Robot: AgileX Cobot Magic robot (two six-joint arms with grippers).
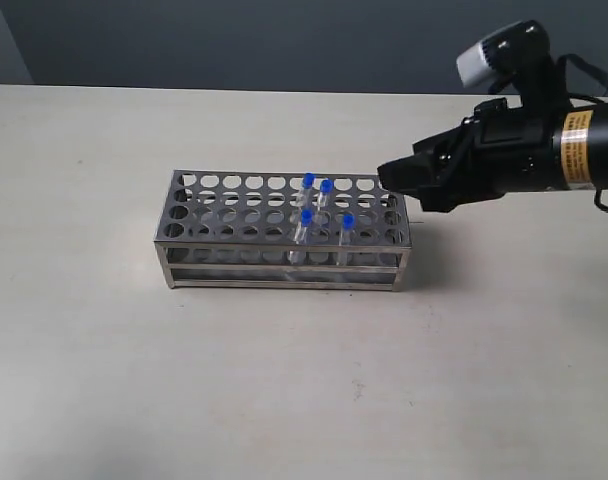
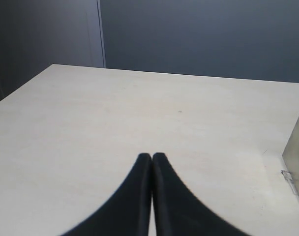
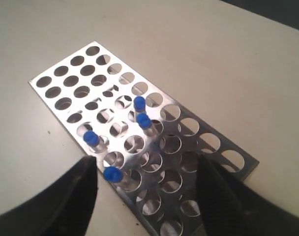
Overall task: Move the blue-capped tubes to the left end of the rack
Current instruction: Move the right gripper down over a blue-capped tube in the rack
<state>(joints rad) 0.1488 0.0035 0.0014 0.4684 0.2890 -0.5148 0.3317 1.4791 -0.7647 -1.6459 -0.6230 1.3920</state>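
Bodies of the blue-capped tubes (image 1: 306, 224) barely show against the rack (image 1: 234, 268).

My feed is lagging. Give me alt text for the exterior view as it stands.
Four blue-capped tubes stand in the right half of the steel rack, none at its left end. The rack sits on a pale table, and the right gripper hovers just off the rack's right end.
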